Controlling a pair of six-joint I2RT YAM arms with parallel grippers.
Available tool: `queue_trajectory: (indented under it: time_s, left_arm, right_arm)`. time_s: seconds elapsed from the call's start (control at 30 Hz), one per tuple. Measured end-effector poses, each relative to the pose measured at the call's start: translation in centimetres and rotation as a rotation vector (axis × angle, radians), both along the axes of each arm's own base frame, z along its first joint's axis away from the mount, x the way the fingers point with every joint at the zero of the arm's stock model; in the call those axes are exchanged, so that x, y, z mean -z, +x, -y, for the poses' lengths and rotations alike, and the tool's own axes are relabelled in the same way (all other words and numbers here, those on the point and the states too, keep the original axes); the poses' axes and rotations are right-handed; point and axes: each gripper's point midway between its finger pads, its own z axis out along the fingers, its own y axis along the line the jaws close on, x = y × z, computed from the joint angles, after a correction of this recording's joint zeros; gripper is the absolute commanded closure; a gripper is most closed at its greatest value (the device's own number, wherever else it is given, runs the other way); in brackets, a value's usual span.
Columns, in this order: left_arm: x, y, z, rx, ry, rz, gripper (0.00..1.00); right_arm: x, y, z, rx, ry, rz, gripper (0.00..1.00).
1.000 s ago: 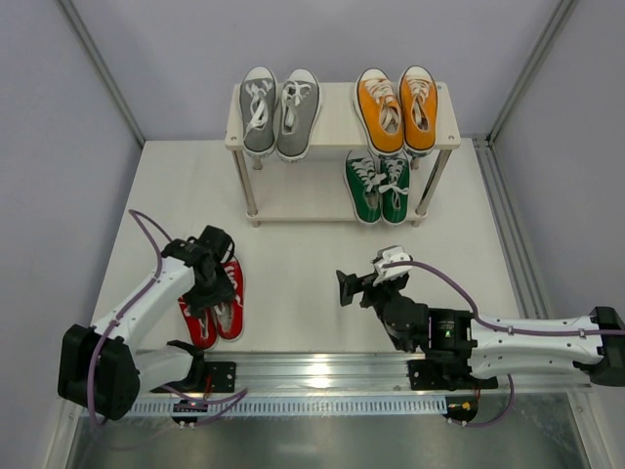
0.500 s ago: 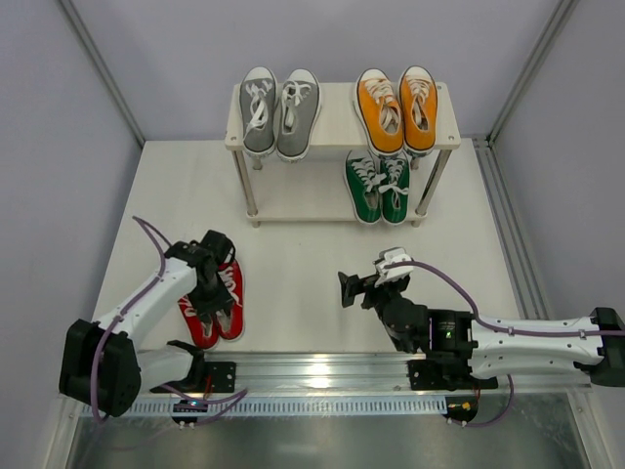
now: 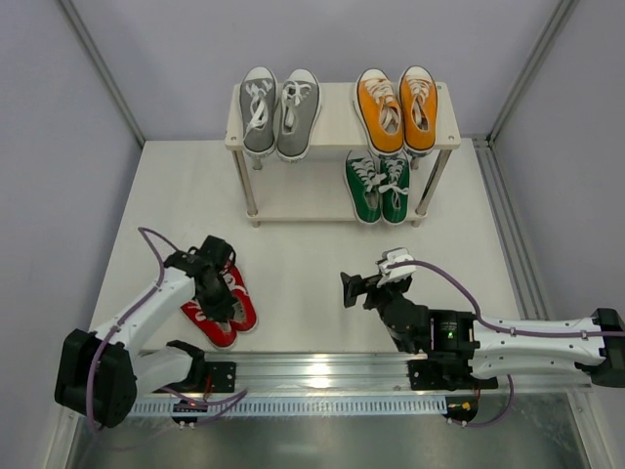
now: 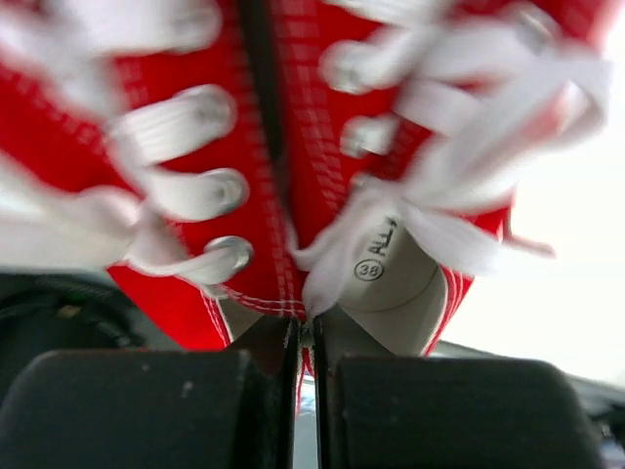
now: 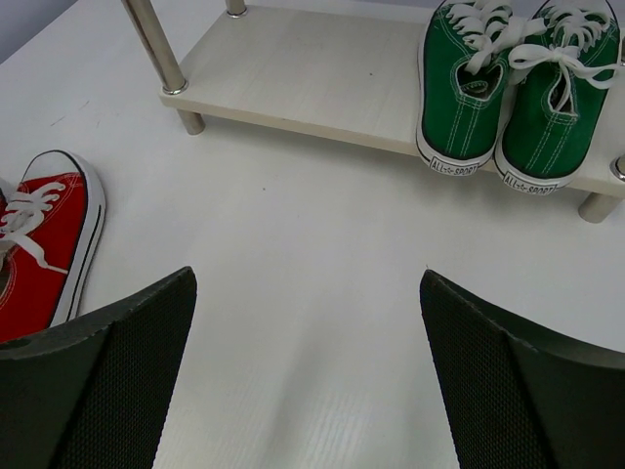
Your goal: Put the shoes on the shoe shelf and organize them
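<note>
The red shoes (image 3: 227, 311) lie side by side on the table at the front left, turned slantwise. My left gripper (image 3: 211, 284) sits over them, shut on their two inner walls pinched together; in the left wrist view the red shoes (image 4: 293, 195) fill the frame and red canvas shows between the pads of the left gripper (image 4: 305, 337). The shoe shelf (image 3: 337, 132) stands at the back with grey shoes (image 3: 279, 112) and orange shoes (image 3: 395, 107) on top and green shoes (image 3: 378, 186) on the lower board's right side. My right gripper (image 3: 350, 290) hovers open mid-table, holding nothing.
The right wrist view looks past the open right gripper (image 5: 308, 278) to the shelf's lower board (image 5: 293, 73), the green shoes (image 5: 508, 98) and one red shoe (image 5: 44, 244). Thin metal shelf legs (image 3: 251, 195) stand at the corners. A metal rail (image 3: 322, 376) runs along the near edge.
My left gripper has come down and shut on the red pair's inner walls. The pair has swung slantwise and shifted a little right. The right arm has barely moved.
</note>
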Motion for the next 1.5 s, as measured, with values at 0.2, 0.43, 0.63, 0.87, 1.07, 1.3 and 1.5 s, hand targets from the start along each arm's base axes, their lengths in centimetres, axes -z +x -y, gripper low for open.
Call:
queue_trajectory:
  time_s: [0.2,0.43,0.63,0.87,1.07,1.3,1.5]
  left_arm:
    - [-1.7,0.7,4.9,0.21,-0.147,0.137,1.0]
    - [-1.1,0.1,12.5,0.542,-0.22,0.136,1.0]
    - [0.2,0.8,17.4,0.75,-0.181,0.126,1.0]
    - [-0.8,2.1,21.2,0.954,-0.186,0.219,1.0]
    - [-2.5,3.3,23.5,1.074,-0.203,0.343,1.0]
    - [-2.3,3.5,23.1,1.107,-0.154,0.359,1.0]
    - [-1.8,3.5,22.4,1.091,-0.11,0.384,0.84]
  right_arm:
    - [0.2,0.3,1.1,0.051,-0.018,0.004,0.05]
    - [0.3,0.6,3.6,0.157,-0.059,-0.006,0.05]
    - [-0.3,0.6,6.0,0.241,-0.024,-0.012,0.06]
    - [0.0,0.3,8.3,0.302,-0.02,-0.032,0.06]
    - [0.6,0.2,9.4,0.325,-0.048,-0.033,0.06]
    - [0.7,0.2,9.7,0.334,-0.055,-0.03,0.05]
    - [1.0,0.1,10.2,0.342,-0.066,-0.035,0.05]
